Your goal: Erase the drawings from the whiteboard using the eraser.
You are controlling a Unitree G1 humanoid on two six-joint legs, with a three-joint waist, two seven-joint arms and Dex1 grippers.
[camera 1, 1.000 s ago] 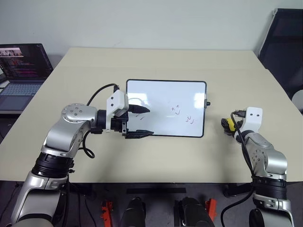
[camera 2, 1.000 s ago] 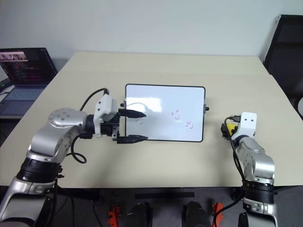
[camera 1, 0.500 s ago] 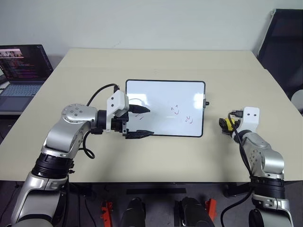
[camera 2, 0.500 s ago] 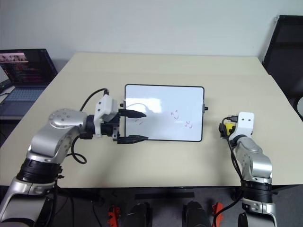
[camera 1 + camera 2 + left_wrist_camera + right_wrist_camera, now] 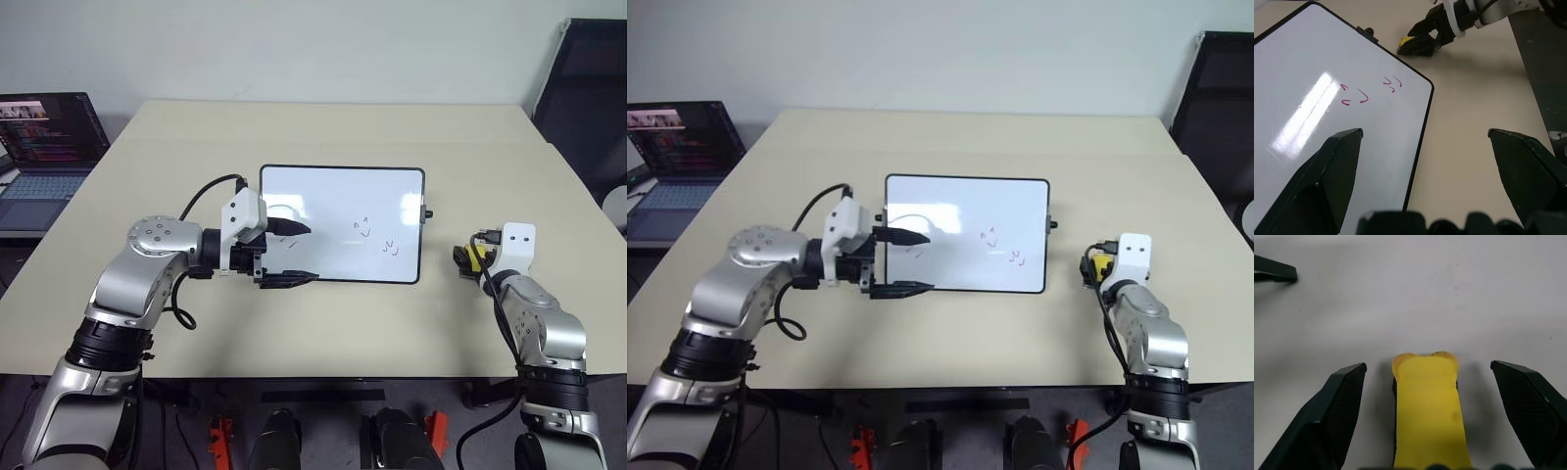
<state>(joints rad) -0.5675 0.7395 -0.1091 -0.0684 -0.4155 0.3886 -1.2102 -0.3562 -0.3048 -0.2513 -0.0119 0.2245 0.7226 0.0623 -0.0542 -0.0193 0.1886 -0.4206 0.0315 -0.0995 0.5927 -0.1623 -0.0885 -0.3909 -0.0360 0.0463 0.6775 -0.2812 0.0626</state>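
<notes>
Pickup step: the right gripper (image 5: pixel 1425 382) stood wide, straddling the small yellow oblong eraser (image 5: pixel 1427 406) on the beige table (image 5: pixel 323 323), just right of the glossy black-framed whiteboard (image 5: pixel 333 196). Left gripper (image 5: pixel 291 253) was spread wide over the board's left edge. Reddish drawings (image 5: pixel 1356 95) remained unerased. Next move probably: close on the eraser, then lift.

Both grippers' jaws wide apart

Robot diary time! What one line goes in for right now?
right tool: open around eraser | left tool: open over whiteboard edge | drawings: unerased
</notes>
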